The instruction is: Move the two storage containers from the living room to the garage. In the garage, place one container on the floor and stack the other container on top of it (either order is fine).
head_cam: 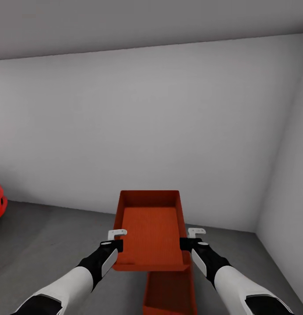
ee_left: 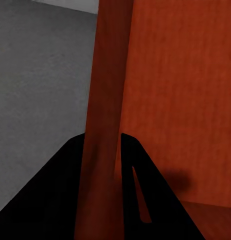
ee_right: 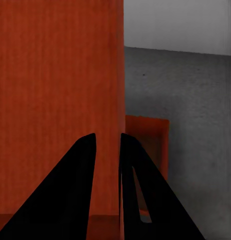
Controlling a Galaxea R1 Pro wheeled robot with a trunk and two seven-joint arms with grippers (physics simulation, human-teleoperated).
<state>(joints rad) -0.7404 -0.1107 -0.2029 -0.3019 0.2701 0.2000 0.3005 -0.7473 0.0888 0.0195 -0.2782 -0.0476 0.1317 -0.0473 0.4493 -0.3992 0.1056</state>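
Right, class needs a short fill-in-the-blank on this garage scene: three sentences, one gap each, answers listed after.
1. Both grippers, left gripper and right gripper, hold one red-orange container by its two ____ walls.
2. The second container rests on the grey concrete ____.
3. At the head view's left edge shows part of a red ____.

Missing words: side; floor; car

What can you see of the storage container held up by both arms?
The held container is a red-orange, lidless rectangular bin with plain flat walls and a faintly ribbed inner floor, empty. It is held roughly level, long axis pointing away from the robot. The left gripper and right gripper clamp its opposite side walls, fingers straddling each wall. It hangs above the second container.
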